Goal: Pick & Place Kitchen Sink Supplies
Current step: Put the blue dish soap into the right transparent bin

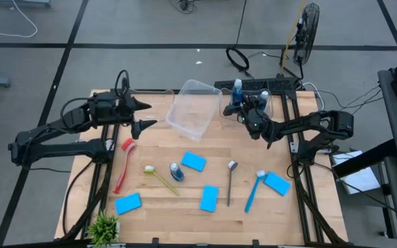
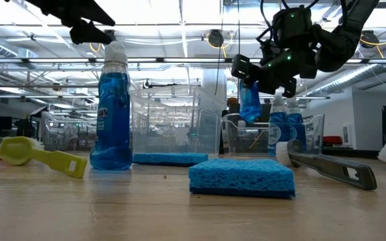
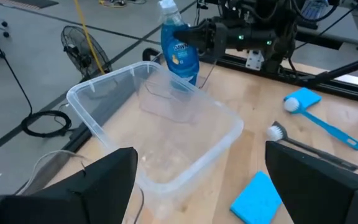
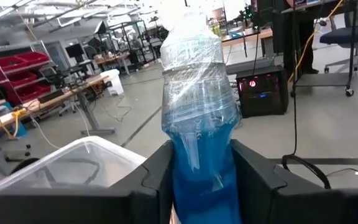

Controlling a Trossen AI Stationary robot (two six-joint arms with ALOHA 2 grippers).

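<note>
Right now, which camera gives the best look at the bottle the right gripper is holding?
The left wrist view: the bottle shows whole, label readable, in the right gripper. The right wrist view shows only its upper part, the low view a shaded part, the high view a small shape.

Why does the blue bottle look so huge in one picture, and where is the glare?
Right wrist view: the held bottle sits right by the lens between the right gripper's fingers, so it fills the frame; its clear upper part glints. Low view: bright ceiling strip lights backlight the scene, and the near sponge looms large. High view: even light, soft shadows.
</note>
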